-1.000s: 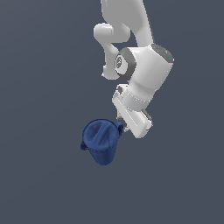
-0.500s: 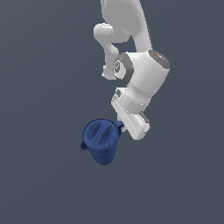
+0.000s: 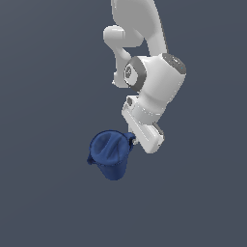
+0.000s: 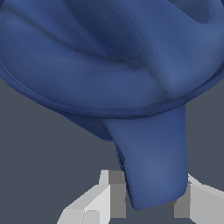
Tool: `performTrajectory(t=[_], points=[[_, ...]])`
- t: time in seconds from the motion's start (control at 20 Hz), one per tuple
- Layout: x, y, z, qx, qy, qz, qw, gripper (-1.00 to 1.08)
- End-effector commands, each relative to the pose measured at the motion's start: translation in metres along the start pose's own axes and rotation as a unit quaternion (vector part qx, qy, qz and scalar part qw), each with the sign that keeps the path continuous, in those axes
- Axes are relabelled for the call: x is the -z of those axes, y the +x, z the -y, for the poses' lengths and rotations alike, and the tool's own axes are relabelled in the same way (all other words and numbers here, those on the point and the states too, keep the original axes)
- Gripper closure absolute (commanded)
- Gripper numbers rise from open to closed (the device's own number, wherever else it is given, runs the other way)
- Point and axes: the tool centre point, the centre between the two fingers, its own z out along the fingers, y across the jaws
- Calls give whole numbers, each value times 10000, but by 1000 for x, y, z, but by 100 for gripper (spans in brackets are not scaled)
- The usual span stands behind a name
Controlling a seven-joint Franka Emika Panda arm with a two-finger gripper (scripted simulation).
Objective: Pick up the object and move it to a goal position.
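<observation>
The dark blue mug [image 3: 112, 154] tapers to a narrower base and tilts with its opening toward the camera in the exterior view. Its loop handle [image 3: 130, 140] points to that view's right, at my gripper [image 3: 133, 141]. In the wrist view the mug's body [image 4: 87, 57] fills the upper half of the frame and its handle [image 4: 153, 162] runs down between my two pale fingers [image 4: 94, 203]. My gripper [image 4: 148, 205] is shut on the handle. The fingertips are mostly hidden behind the handle in the exterior view.
The white arm and wrist [image 3: 154, 87] hang above and to the exterior view's right of the mug. Only a plain dark grey background surrounds them; no table edge or other object shows.
The wrist has turned slightly and shifted a little toward the exterior view's left. The mug stays in nearly the same place, still gripped by its handle.
</observation>
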Motion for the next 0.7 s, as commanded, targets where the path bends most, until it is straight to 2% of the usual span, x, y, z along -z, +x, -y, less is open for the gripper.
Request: performTrajectory(t=[0.0,0.25,0.65], points=[[8,10,-3,-13,16,-8,10000,108],[34,40,-17,-18,12,-2,10000,108],[96,115,-51,-30,1,-2,10000,108]])
